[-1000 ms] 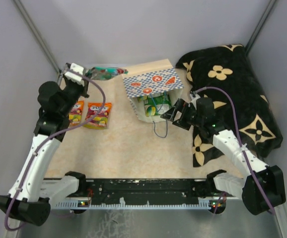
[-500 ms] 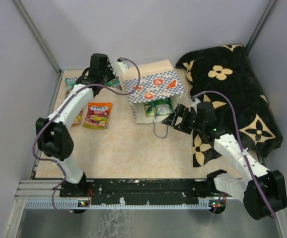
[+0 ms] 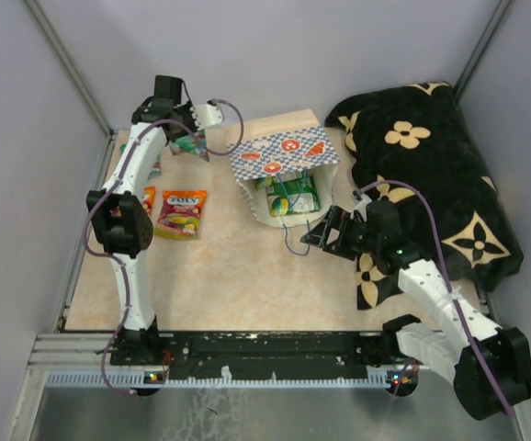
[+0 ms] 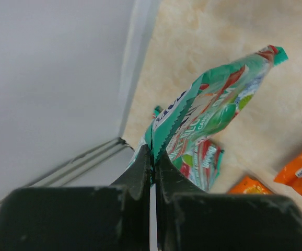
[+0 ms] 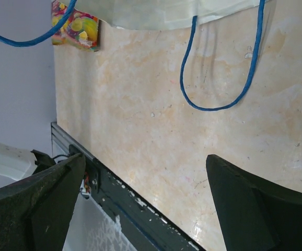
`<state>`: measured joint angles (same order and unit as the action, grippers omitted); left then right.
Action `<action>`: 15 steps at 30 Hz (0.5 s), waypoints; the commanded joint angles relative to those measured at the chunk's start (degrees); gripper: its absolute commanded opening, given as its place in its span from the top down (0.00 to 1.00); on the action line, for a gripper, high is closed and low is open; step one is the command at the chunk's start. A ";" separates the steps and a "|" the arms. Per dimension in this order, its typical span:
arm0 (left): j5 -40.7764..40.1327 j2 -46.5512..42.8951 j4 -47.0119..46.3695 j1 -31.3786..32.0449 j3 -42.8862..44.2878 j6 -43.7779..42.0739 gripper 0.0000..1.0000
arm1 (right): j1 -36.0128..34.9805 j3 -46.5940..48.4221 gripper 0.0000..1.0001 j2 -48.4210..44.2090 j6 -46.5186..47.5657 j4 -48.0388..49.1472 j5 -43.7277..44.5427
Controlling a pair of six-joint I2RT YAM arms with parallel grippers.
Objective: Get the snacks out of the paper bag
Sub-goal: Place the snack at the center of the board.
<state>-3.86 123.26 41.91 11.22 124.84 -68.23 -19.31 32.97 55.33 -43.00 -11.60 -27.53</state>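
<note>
The paper bag (image 3: 284, 158) lies on its side at the table's middle back, mouth toward me, with green snacks (image 3: 290, 195) inside. My left gripper (image 3: 191, 137) is at the back left, shut on the edge of a teal packet (image 4: 213, 102) held above the table. Another teal packet (image 4: 200, 159) lies below it. A purple-yellow packet (image 3: 181, 213) and an orange one (image 3: 142, 207) lie on the left. My right gripper (image 3: 317, 235) is open and empty, just right of the bag's blue cord handle (image 5: 219, 107).
A black flower-patterned cloth (image 3: 431, 175) fills the right side, under my right arm. Grey walls and a metal corner post (image 4: 135, 68) stand close behind the left gripper. The black rail (image 3: 275, 344) runs along the near edge.
My left arm has turned and come down at the back left, with the teal packet in it. My right gripper has drawn back a little from the bag's mouth.
</note>
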 commanded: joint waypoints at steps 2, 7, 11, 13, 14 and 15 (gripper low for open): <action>9.29 -3.05 8.01 -2.78 -2.56 -3.63 1.00 | 0.25 0.33 0.01 0.22 0.79 2.46 -1.53; 12.08 -1.74 11.16 -3.29 -2.94 -4.87 1.00 | 0.15 0.52 0.01 2.08 0.24 3.36 -2.36; 14.40 0.63 13.76 -3.68 -0.70 -5.03 1.00 | 0.11 -0.11 0.01 1.74 -0.31 3.43 -1.98; 14.20 2.12 14.66 -3.75 0.15 -5.22 1.00 | 0.09 -0.46 0.01 1.47 -0.46 3.45 -1.68; 13.96 2.74 15.17 -3.75 0.66 -5.26 1.00 | 0.07 -0.65 0.01 1.43 -0.50 3.49 -1.53; 13.82 3.16 15.53 -3.82 1.02 -5.19 1.00 | 0.06 -0.64 0.01 1.51 -0.44 3.51 -1.48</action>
<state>7.73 124.03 54.57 7.53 122.74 -72.07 -19.31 32.86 57.49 -43.27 -10.35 -28.53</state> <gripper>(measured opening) 0.015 0.993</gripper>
